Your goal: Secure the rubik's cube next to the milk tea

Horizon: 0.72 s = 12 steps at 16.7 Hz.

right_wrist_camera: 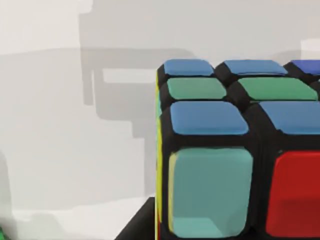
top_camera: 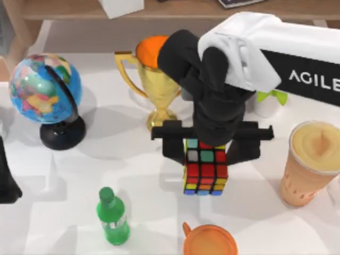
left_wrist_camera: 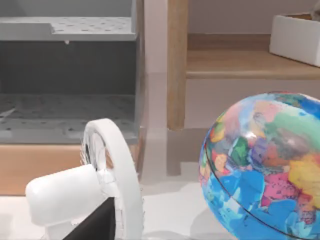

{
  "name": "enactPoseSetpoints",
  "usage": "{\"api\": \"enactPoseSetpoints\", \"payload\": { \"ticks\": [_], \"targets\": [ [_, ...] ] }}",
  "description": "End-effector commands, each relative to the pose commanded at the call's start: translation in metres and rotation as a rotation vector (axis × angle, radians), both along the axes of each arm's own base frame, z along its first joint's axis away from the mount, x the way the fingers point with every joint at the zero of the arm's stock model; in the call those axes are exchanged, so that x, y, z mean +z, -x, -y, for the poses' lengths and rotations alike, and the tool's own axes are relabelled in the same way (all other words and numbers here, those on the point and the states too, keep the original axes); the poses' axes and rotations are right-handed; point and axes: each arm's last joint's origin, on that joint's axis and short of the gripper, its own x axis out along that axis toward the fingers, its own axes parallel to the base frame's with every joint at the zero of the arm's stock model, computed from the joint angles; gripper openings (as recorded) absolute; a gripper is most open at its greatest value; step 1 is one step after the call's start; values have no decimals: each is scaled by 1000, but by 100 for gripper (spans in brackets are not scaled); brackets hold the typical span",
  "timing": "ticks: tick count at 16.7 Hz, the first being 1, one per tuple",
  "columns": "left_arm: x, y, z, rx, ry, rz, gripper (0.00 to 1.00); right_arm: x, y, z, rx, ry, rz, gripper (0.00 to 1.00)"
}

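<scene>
The rubik's cube (top_camera: pixel 205 171) is in the middle of the table, with red, green and white stickers facing up. My right gripper (top_camera: pixel 208 153) reaches down over it from the back right. Its black fingers (top_camera: pixel 172 151) press against the cube's left and right sides, shut on it. The right wrist view shows the rubik's cube (right_wrist_camera: pixel 215 150) very close, with blue, green, teal and red stickers and its shadow on the white table. The milk tea (top_camera: pixel 312 166), a tall orange-tan cup with a creamy drink, stands at the right edge, apart from the cube. My left arm (top_camera: pixel 6 180) is parked at the left edge.
A gold trophy (top_camera: pixel 154 79) stands just behind the gripper and a globe (top_camera: pixel 47 90) at the back left. At the front are a green bottle (top_camera: pixel 112 217) and an orange mug (top_camera: pixel 210 241). A small white pot with green leaves (top_camera: pixel 270 101) sits behind the milk tea.
</scene>
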Motion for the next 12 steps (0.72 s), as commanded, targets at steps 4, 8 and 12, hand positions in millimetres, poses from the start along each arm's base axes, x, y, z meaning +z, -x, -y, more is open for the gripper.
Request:
{"api": "enactPoseSetpoints", "payload": {
  "ticks": [4,8,12],
  "targets": [
    [0,0,0,0,0,0,100,-4,0,2,-2,2,1,0],
    [0,0,0,0,0,0,100,-17,-1,7,-12,32,-23,0],
    [0,0,0,0,0,0,100,-29,-2,10,-17,61,-50,0]
  ]
}}
